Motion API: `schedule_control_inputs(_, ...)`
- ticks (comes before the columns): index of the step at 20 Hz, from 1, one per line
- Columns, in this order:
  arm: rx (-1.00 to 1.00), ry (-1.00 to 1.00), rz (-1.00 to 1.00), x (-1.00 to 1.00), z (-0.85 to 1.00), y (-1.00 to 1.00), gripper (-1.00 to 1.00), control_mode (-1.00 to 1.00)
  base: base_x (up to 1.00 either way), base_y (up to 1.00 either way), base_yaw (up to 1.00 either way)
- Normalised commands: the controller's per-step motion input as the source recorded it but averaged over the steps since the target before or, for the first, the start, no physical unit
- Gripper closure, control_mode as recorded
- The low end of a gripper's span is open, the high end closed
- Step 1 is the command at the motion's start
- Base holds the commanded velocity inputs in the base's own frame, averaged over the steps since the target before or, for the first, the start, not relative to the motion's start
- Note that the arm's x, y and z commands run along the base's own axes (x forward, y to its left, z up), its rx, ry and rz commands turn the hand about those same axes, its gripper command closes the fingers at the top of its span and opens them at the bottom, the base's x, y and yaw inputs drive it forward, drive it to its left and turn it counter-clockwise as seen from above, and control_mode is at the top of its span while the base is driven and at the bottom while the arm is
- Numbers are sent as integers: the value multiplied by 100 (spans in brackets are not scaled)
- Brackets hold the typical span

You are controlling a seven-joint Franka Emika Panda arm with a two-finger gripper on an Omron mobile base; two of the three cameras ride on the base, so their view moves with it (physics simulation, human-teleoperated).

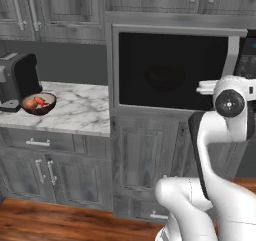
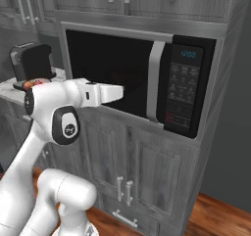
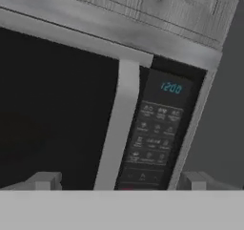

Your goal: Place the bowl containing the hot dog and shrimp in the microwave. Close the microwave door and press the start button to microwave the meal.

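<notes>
At the centre of the left base view, the microwave (image 1: 175,70) sits built into grey cabinetry with its microwave door (image 1: 170,70) shut flush, black glass facing out. A dim round shape shows behind the glass; whether it is a bowl or a turntable cannot be told.

At the left of the same view, a dark bowl (image 1: 38,103) with red-orange food rests on the marble bench (image 1: 75,110), just beside the black coffee machine (image 1: 17,80). By its look it is probably not the meal bowl; the task's bowl cannot be located with certainty.

The hand (image 3: 119,181) is held level at the door's lower right, its fingertips (image 3: 45,180) spread wide and holding nothing. In the hand view they straddle the foot of the silver bar handle (image 3: 119,124) and the bottom of the keypad panel (image 3: 155,133), whose display (image 3: 170,88) is lit.

Judgement: with the door closed and the hand aimed low on the keypad, the posture suits an approach to the start button. Contact is not yet made. Risk: pressing a neighbouring key or fouling the handle.
</notes>
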Motion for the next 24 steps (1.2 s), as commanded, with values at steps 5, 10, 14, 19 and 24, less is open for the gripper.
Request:
schedule_control_inputs(5,79,-15,3,-95,-4,-72,-100,-100,0,0,0)
schedule_control_inputs(10,74,-14,1,-75,-26,-29,-100,-100,0,0,0)
schedule_control_inputs(14,70,-15,2,-14,-20,-1,-100,-100,0,0,0)
schedule_control_inputs(19,17,-13,1,0,-5,-2,-100,-100,0,0,0)
schedule_control_inputs(24,3,5,-2,-1,0,-15,100,-100,0,0,0)
